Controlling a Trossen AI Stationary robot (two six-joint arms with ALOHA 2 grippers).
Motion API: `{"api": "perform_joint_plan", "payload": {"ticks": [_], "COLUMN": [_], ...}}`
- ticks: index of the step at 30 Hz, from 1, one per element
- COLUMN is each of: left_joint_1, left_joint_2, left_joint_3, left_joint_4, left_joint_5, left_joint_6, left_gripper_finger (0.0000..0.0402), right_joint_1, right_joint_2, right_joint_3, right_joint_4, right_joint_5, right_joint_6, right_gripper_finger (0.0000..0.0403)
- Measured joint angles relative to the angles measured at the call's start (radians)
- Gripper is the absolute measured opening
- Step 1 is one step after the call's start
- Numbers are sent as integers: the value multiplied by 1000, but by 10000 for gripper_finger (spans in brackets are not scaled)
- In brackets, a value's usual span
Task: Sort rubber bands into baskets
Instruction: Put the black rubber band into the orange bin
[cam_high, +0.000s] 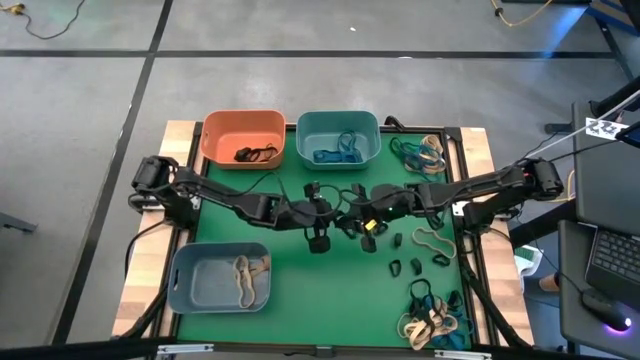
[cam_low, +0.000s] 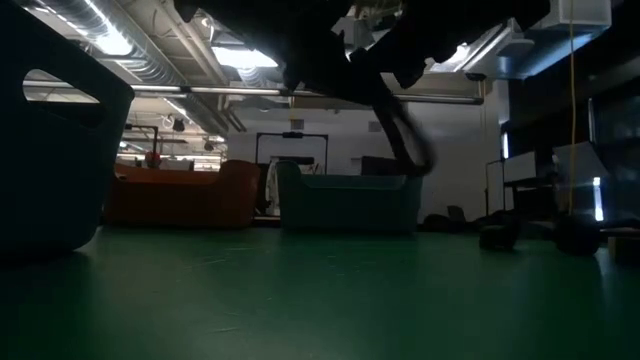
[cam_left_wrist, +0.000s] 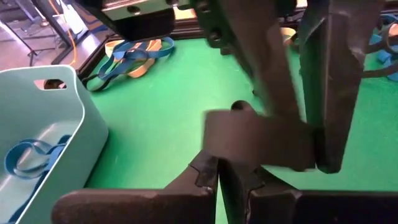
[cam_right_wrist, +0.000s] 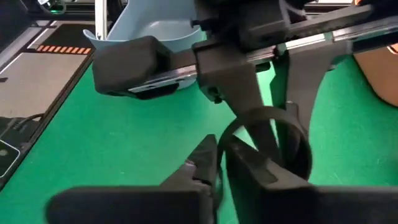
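Band of black rubber (cam_right_wrist: 270, 140) hangs as a loop between the two hands above the middle of the green bench (cam_high: 300, 290). The left hand (cam_high: 318, 222) is pressed together on it; the right hand (cam_high: 362, 218) meets it at three o'clock, fingers a slit apart, hold unclear. Orange basket (cam_high: 243, 137) sits at eleven o'clock, teal basket (cam_high: 338, 138) at twelve, grey-blue basket (cam_high: 220, 277) at seven. Loose bands (cam_high: 432, 242) lie at four o'clock.

Around my green mat (cam_high: 300, 300), a grey concrete floor (cam_high: 300, 30) is stretching away, crossed by dark seams. Overhead, long ceiling lights (cam_low: 240, 58) are glowing among pipes, and a laptop (cam_high: 610, 255) is sitting beside my table.
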Motion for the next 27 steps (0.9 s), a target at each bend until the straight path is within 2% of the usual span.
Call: {"api": "perform_joint_plan", "payload": {"ticks": [5, 9, 13, 17, 21, 27], "left_joint_1": [1, -2, -1, -1, -2, -7], "left_joint_2": [0, 0, 0, 0, 0, 0], "left_joint_3": [0, 0, 0, 0, 0, 0], "left_joint_4": [-1, -3, -4, 22, 35, 50], "left_joint_5": [2, 3, 5, 1, 1, 9], "left_joint_6": [-8, 3, 26, 50, 93, 127], "left_gripper_finger": [16, 61, 106, 121, 97, 9], "right_joint_1": [0, 0, 0, 1, 1, 0], "right_joint_2": [10, 28, 39, 38, 38, 38], "right_joint_3": [0, 0, 0, 0, 0, 0], "right_joint_4": [-3, 2, 8, 8, 12, 22], "right_joint_5": [-42, -68, -67, -68, -68, -67], "right_joint_6": [3, 3, 3, 3, 2, -2], "right_gripper_finger": [117, 170, 202, 215, 215, 211]}}
